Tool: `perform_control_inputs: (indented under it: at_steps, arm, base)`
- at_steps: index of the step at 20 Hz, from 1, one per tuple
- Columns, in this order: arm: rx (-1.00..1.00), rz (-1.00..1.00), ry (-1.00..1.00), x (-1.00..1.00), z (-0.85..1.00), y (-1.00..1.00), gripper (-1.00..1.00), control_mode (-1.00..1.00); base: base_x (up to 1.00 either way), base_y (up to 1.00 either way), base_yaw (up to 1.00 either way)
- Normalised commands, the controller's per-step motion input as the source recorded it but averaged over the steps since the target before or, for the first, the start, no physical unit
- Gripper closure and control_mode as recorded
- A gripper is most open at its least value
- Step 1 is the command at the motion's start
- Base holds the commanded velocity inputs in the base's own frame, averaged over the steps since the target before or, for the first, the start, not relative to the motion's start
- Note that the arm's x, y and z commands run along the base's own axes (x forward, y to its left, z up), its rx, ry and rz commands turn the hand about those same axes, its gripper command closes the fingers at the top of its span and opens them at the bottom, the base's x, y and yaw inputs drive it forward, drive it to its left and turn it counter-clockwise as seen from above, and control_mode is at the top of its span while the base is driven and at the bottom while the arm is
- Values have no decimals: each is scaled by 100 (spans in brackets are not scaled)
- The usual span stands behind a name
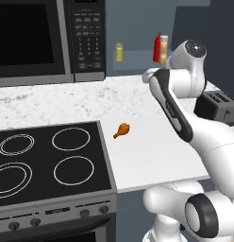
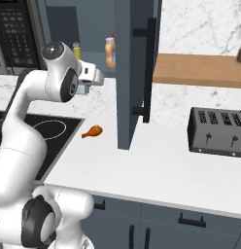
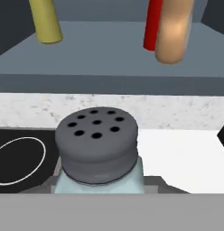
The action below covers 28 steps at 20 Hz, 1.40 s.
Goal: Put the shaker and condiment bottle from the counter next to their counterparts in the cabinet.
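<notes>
The pale grey-blue shaker (image 3: 98, 149) with its holed grey cap sits right under the hand camera, held above the counter. My gripper (image 2: 86, 83) is shut on it, and the shaker (image 2: 82, 89) peeks out below the hand. In the left base view the gripper (image 1: 148, 75) hangs just before the cabinet (image 1: 135, 60). On the cabinet's shelf (image 3: 109, 58) the orange-tan condiment bottle (image 3: 175, 31) stands against the red squeeze bottle (image 3: 152, 27). The yellow shaker (image 3: 45, 22) stands apart to their left. The fingertips themselves are hidden.
The cabinet door (image 2: 137, 73) hangs open to the right of the niche. A chicken drumstick (image 1: 121, 130) lies on the white counter. The toaster (image 2: 217, 131) sits at the right, the stove (image 1: 48, 160) at the left, and the microwave (image 1: 43, 38) above it.
</notes>
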Motion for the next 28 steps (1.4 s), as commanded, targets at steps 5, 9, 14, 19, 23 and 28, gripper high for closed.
perform_control_inputs:
  at_steps: [5, 9, 14, 19, 23, 28]
  arm:
    - [-2, 14, -5, 38, 72, -6, 100, -100]
    - [0, 17, -11, 6, 45, -4, 100, -100]
    - [-11, 18, -14, 19, 3, 14, 100, -100]
    - [-13, 15, -2, 8, -12, 10, 100, -100]
    - [0, -3, 0, 26, 3, 24, 100, -100]
    - [0, -6, -3, 29, 4, 26, 100, -100]
  base:
    - [0, 0, 0]
    - [0, 0, 0]
    - [0, 0, 0]
    - [0, 0, 0]
    - [0, 0, 0]
    - [0, 0, 0]
